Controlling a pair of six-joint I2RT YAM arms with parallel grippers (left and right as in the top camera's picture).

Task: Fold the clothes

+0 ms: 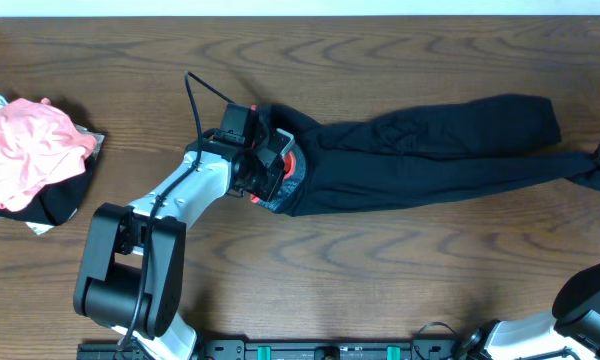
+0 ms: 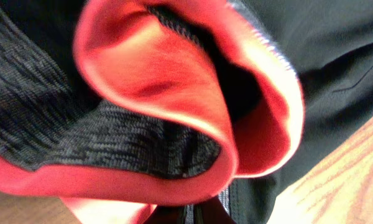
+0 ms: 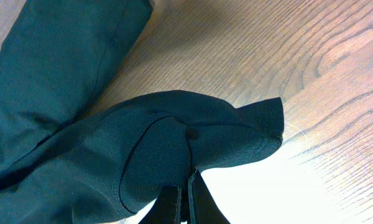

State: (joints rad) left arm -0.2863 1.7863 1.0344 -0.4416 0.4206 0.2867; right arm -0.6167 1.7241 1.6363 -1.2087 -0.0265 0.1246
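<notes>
Look, left jaws clamped on waistband, red edge bunched just ahead; right jaws pinched on leg cuff. Between both, leggings stretched along counter. Best bet: lift ends level, keep cloth taut, carry cuff over to waistband.

Layout on our bench
We see the leggings lying from centre to right, a garment heap far left.

One table. On it lies one pair of black leggings with two legs. One bundle of pink and dark cloth sits well left of the leggings. Two robot arms: one at the leggings' waistband end, one by their cuff end.
</notes>
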